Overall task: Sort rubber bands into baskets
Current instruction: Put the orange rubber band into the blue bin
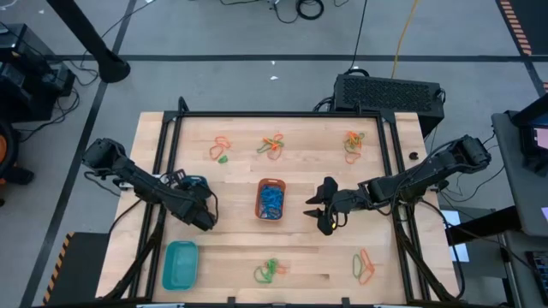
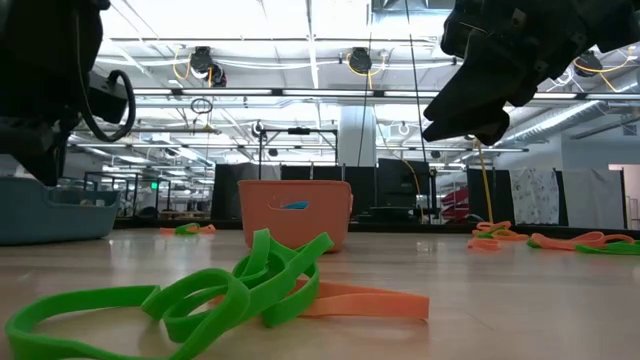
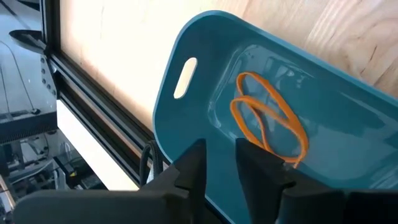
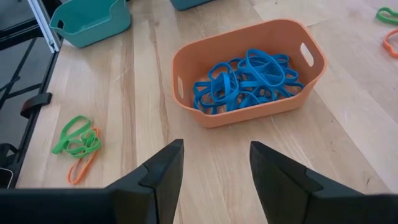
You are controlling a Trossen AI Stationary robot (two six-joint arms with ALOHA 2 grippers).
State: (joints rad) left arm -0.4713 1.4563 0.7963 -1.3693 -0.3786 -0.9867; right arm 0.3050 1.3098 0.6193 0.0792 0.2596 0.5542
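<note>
My left gripper (image 1: 205, 219) hovers over the blue-teal basket (image 1: 180, 263), its fingers slightly apart (image 3: 219, 168). An orange rubber band (image 3: 268, 119) lies inside on the basket floor, and its near end runs behind one finger. My right gripper (image 1: 324, 212) waits open (image 4: 214, 168) just right of the orange basket (image 1: 271, 198), which rests on the table and holds several blue bands (image 4: 245, 81). A teal basket (image 1: 195, 182) shows beside the left arm. My left gripper points slanting down into the blue-teal basket. The orange band's near end (image 3: 292, 158) disappears behind one fingertip (image 3: 264, 174), so I cannot tell whether the finger still touches it. The rest of the band lies slack on the basket floor.
Loose clumps of orange, green and yellow bands lie along the far side (image 1: 221, 150), (image 1: 272, 145), (image 1: 353, 144) and near the front edge (image 1: 270, 271), (image 1: 364, 267). A black frame rail (image 1: 167, 171) borders the wooden table on each side.
</note>
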